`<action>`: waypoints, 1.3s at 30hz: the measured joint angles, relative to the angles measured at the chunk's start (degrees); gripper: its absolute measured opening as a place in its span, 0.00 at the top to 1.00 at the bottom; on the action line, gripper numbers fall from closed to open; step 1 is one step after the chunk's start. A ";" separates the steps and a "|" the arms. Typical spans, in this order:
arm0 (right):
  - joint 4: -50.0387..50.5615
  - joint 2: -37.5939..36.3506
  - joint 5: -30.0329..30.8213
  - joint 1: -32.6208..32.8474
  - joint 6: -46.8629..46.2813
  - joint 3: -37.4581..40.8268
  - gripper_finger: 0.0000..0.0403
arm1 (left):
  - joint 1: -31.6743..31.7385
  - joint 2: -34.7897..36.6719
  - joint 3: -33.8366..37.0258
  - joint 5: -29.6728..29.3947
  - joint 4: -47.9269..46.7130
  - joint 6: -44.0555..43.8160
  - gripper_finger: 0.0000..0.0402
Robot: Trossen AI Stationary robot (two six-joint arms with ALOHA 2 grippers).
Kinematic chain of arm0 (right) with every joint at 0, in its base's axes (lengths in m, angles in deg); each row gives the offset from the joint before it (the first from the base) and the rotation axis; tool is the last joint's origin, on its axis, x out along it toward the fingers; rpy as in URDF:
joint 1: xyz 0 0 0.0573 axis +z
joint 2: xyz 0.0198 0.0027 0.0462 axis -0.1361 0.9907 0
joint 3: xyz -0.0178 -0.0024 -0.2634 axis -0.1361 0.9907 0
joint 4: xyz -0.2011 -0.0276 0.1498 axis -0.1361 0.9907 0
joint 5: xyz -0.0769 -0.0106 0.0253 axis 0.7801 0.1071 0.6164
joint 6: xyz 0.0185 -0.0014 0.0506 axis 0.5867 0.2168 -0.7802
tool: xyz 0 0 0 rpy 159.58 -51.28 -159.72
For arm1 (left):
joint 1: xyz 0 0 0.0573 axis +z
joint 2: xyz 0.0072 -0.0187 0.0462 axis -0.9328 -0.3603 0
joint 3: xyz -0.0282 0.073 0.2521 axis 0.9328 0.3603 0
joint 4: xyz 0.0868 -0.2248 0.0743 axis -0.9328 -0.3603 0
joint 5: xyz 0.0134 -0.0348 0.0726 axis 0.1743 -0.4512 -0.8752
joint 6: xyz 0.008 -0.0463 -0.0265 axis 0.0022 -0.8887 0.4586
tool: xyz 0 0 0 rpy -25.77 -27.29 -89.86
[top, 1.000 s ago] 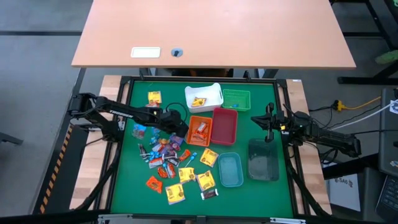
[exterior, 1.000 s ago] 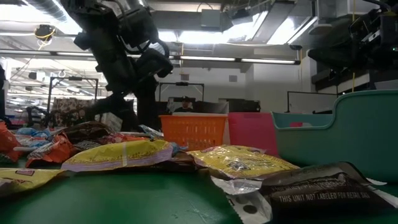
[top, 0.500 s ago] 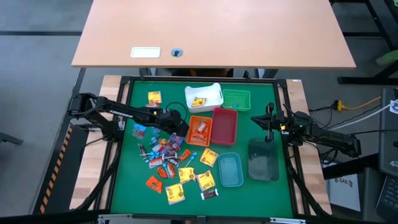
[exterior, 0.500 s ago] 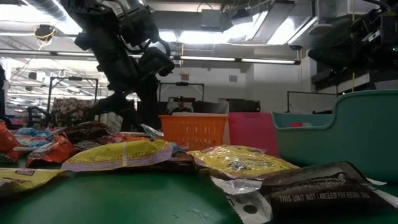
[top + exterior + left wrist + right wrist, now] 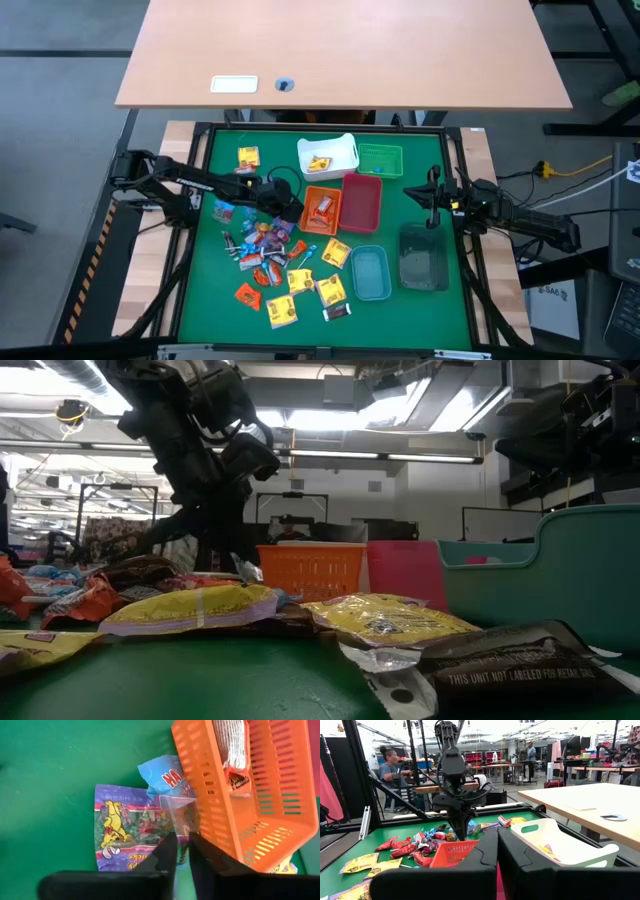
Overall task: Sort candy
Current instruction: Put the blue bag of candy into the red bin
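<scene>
Approx 20 candy (image 5: 268,252) pcs, 6 bins (image 5: 321,210).

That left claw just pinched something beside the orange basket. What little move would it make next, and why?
Probably a short lift straight up. The left gripper looks shut on a candy wrapper beside the orange basket, with other sweets lying touching it, so raising it first should free it from the pile.

My left gripper (image 5: 287,206): at the candy (image 5: 272,250) pile's rear edge, just beside the slatted bin (image 5: 321,210). One sweet in that bin. My right gripper (image 5: 433,197): behind the clear bin (image 5: 424,257).
</scene>
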 joint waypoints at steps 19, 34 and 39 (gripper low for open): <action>-1.91 0.00 0.00 0.00 0.09 0.00 0.96 | -2.15 0.59 -0.01 -5.60 -0.20 5.69 1.00; -17.36 5.05 -0.01 0.03 -0.68 0.00 0.49 | -2.13 10.32 -0.15 -6.78 -1.73 9.10 1.00; -20.86 11.45 0.07 0.02 -0.68 -0.62 0.47 | -2.13 14.07 -0.15 -7.51 -1.60 10.57 1.00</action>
